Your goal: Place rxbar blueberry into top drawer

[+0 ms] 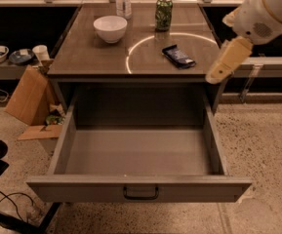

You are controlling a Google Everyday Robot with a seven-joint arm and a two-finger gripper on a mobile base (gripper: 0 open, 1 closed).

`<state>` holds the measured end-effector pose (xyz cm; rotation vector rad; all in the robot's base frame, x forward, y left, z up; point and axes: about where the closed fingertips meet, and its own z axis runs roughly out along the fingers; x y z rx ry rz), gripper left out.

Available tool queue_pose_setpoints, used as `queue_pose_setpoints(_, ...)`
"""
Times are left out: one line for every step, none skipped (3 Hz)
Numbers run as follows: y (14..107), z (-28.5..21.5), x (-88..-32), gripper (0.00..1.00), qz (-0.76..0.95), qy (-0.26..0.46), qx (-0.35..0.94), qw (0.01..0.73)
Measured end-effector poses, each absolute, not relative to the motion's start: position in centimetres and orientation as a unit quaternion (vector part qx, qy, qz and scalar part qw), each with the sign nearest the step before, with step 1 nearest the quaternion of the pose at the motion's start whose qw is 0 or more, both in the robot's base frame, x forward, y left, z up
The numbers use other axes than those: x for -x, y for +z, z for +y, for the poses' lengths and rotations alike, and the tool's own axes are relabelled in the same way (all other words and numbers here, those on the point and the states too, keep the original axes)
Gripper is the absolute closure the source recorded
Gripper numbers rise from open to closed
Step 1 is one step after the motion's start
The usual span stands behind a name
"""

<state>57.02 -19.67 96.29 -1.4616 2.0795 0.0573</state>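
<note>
**Bar still on the table, drawer open and waiting**

The table (91, 57) fills the middle of the view. Below its front edge the drawer (72, 130) is pulled fully out, its floor bare and its handle (140, 194) facing the camera.

The gripper (227, 62) hangs off the table's right front corner, just right of the bar and not touching it. It holds nothing, and it is fully open.

The step in hand looks like the reach for the pick. To do it well, the gripper should come in over the table from the right and descend straight down on the bar. It should close across the bar's narrow width rather than along its length. The wrapper is glossy and lies flat, so a shallow or off-centre grip could slip.

The bowl (110, 28) sits well to the left. The can (163, 13) stands behind the bar, near enough to mind when reaching.

The bar (178, 55) lies flat on the right half of the table, near the front. Its long axis runs diagonally, from back-left to front-right. The wrist would need to turn to match that slant.
</note>
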Motion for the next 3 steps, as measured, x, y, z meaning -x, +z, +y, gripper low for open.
queue_pose_setpoints(95.7,-18.2,-61.7,0.0,0.819,0.016,0.498,0.286)
queue_pose_setpoints(92.5,-17.1,-66.1,0.0,0.864,0.001,0.445,0.235)
queue_pose_setpoints(88.9,-17.6,-69.1,0.0,0.907,0.018,0.37,0.2)
